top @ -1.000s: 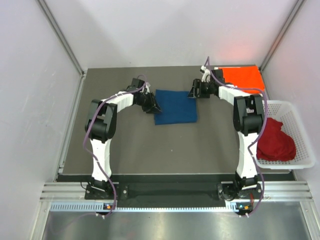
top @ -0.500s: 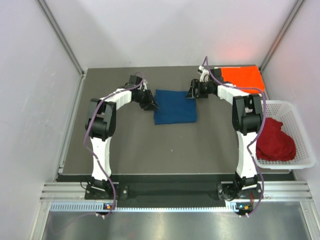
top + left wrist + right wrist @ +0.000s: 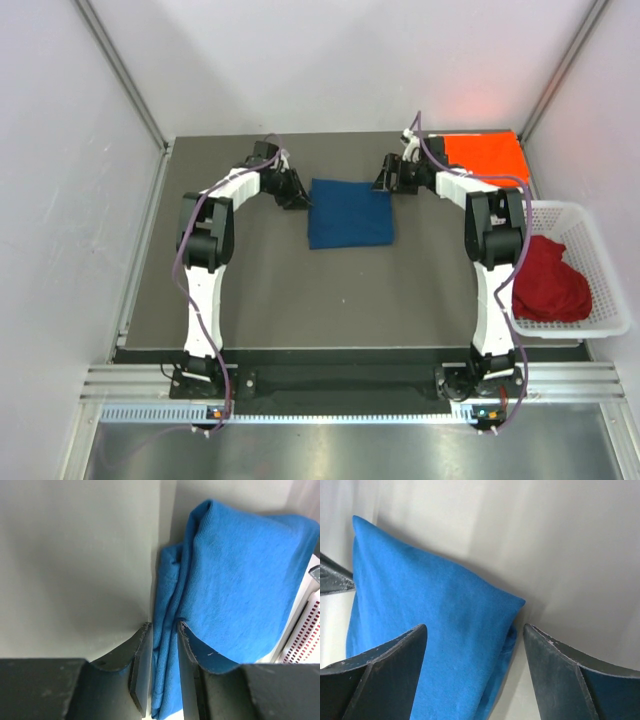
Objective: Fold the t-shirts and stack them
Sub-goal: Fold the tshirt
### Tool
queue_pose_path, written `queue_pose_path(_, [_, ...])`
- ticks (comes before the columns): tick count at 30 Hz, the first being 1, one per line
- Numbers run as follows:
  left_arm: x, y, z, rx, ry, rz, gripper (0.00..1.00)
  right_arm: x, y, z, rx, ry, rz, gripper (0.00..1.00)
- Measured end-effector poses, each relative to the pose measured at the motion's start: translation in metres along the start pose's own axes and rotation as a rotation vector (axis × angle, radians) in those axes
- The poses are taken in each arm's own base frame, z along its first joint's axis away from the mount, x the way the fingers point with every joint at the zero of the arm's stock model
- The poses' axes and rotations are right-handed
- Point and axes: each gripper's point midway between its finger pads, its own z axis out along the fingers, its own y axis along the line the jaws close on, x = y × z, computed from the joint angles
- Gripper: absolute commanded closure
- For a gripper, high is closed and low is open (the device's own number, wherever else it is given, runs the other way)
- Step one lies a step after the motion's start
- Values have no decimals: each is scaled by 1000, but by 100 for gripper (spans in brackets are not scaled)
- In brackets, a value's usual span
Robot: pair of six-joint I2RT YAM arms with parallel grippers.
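Lying between the arms, the folded blue t-shirt (image 3: pixel 350 213) sits just right of the barely parted left gripper (image 3: pixel 297 198); the right gripper (image 3: pixel 384 184) gapes wide at its far corner.

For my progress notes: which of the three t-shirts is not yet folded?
The dark red t-shirt, bunched up in the white basket. The blue t-shirt lies folded mid-table and the orange t-shirt lies flat in the far right corner.
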Motion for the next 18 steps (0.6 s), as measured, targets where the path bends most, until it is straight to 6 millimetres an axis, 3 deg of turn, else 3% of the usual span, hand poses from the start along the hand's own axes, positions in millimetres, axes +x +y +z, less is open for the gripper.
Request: queue_pose_path(18, [-5, -2, 3, 5, 0, 1, 68, 23, 15, -7, -181, 81, 51, 32])
